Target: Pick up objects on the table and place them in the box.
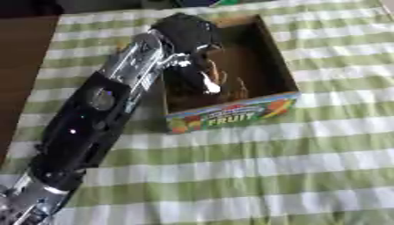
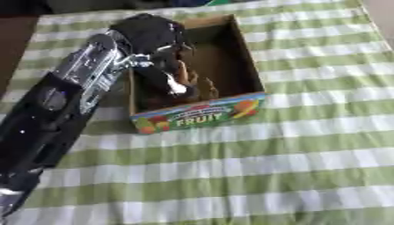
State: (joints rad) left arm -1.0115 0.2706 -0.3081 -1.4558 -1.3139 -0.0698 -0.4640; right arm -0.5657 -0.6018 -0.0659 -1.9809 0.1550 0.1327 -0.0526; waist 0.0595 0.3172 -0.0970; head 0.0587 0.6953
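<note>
Green-and-white checked cloth, dark wood beside it.
The tablecloth [image 1: 269, 167] covered the table; a brown surface [image 1: 19, 66] showed at left.

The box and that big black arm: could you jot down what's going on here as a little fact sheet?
box: open cardboard box with FRUIT printed on its front, resting on the cloth
working hand: left hand, reaching down into the box from its left side
hand's fingers: pointing into the box; whether they hold anything cannot be told
box contents: something brownish low inside, not identifiable
surface: green and white striped tablecloth
right hand: not in view
</note>
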